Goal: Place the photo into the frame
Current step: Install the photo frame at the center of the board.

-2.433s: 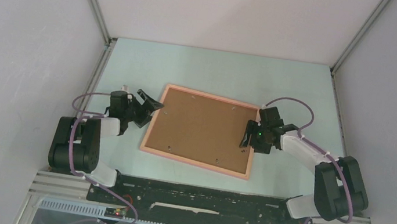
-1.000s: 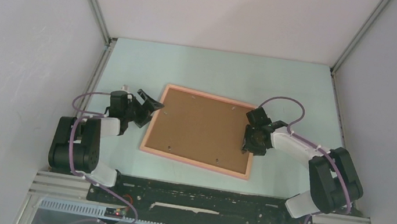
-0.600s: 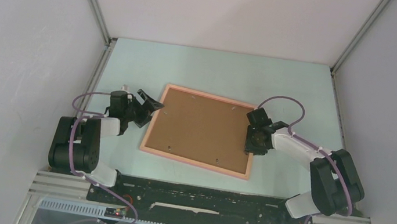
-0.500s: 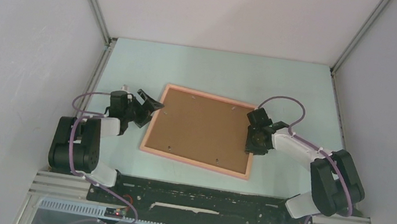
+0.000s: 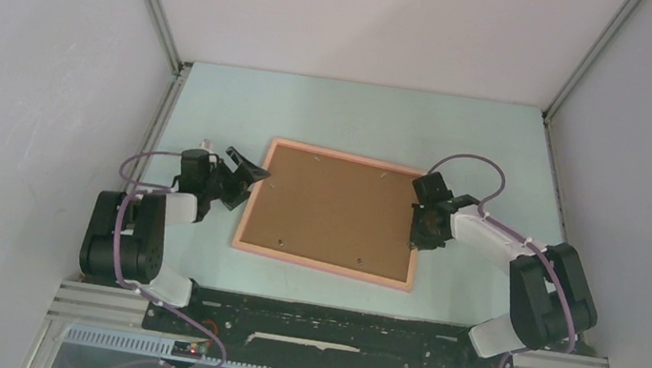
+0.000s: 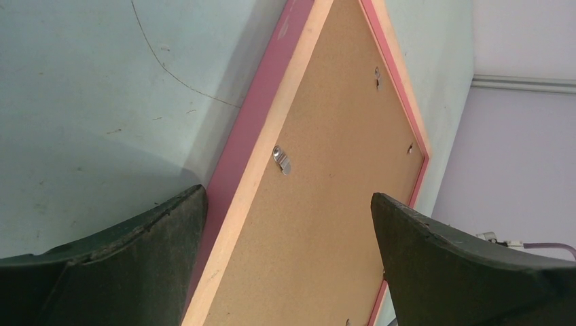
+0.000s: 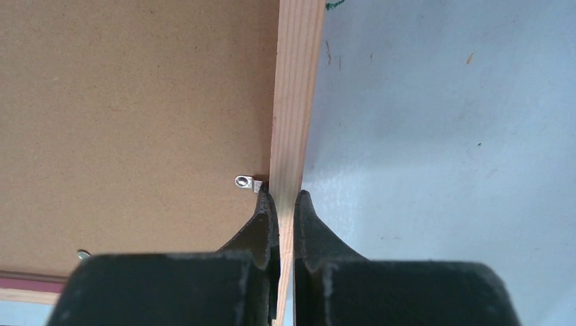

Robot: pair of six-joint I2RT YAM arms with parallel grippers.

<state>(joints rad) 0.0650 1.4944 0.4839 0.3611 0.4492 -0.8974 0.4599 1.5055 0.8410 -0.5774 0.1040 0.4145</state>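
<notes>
The frame (image 5: 320, 266), salmon-pink wood, lies back side up in the middle of the table, with a brown backing board (image 5: 333, 209) filling it. The photo is hidden. My right gripper (image 5: 419, 236) is at the frame's right rail (image 7: 295, 102). In the right wrist view it (image 7: 283, 197) is shut on that rail, one finger on the board side next to a small metal tab (image 7: 246, 182) and one on the table side. My left gripper (image 5: 251, 174) hangs open just off the frame's left rail (image 6: 272, 109), holding nothing (image 6: 286, 197).
The pale green table (image 5: 360, 121) is boxed in by grey walls on the left, back and right. Several small metal tabs (image 6: 282, 160) sit along the backing board's edges. A black base rail (image 5: 330, 331) runs along the near edge.
My right gripper has closed on the frame's right rail. The frame has shifted slightly to the right. The left arm has stayed put.
</notes>
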